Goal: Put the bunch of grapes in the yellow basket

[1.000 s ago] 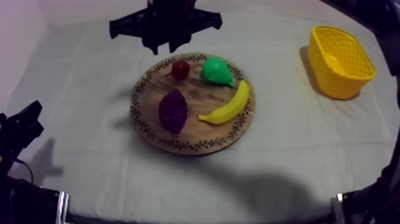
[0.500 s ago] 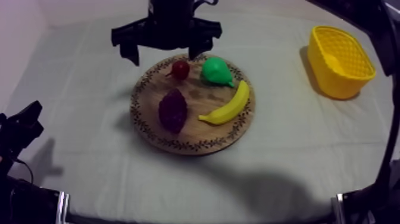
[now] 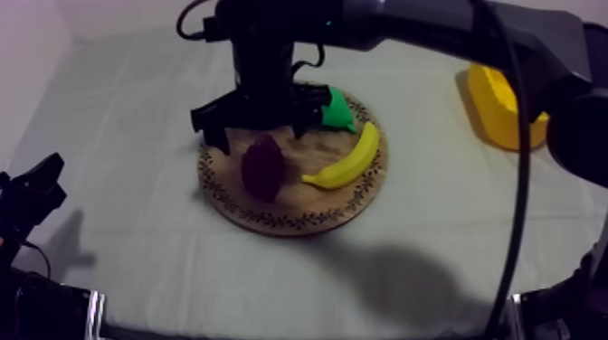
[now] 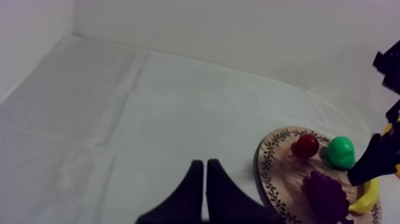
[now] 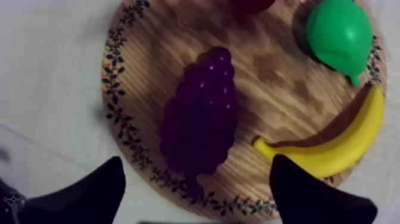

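While the right gripper hangs spread wide above the grapes, which lie near the board's left edge, the step in hand looks like the reach. Next it should drop, straddle the bunch and close before any carry to the basket.

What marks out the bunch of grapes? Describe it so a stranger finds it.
Start at the round wooden board with the patterned rim, mid-table. The bunch of grapes lies on it beside the banana, on the side away from the yellow basket. It alone is dark purple and knobbly.
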Controlling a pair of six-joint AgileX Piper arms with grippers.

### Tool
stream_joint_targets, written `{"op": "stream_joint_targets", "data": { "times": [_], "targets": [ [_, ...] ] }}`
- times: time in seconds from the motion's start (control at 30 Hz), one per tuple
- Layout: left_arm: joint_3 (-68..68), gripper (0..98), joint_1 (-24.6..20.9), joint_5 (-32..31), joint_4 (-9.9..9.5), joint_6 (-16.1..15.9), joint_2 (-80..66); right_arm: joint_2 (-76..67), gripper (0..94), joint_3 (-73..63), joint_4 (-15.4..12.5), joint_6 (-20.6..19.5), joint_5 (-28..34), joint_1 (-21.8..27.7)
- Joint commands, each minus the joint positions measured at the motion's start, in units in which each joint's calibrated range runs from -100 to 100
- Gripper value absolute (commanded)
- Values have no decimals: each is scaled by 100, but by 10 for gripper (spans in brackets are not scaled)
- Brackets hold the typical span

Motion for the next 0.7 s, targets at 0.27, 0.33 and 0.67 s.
{"op": "stream_joint_targets", "data": {
  "times": [0.27, 0.33, 0.67],
  "targets": [
    [-2, 1, 0, -5, -4, -1, 0, 548, 911, 185, -209, 60, -819, 99],
    [-2, 1, 0, -5, -4, -1, 0, 663, 906, 121, -236, 65, -889, 111],
    [-2, 1, 0, -5, -4, -1, 0, 1105, 841, -297, -386, 156, -763, 168]
  ]
}}
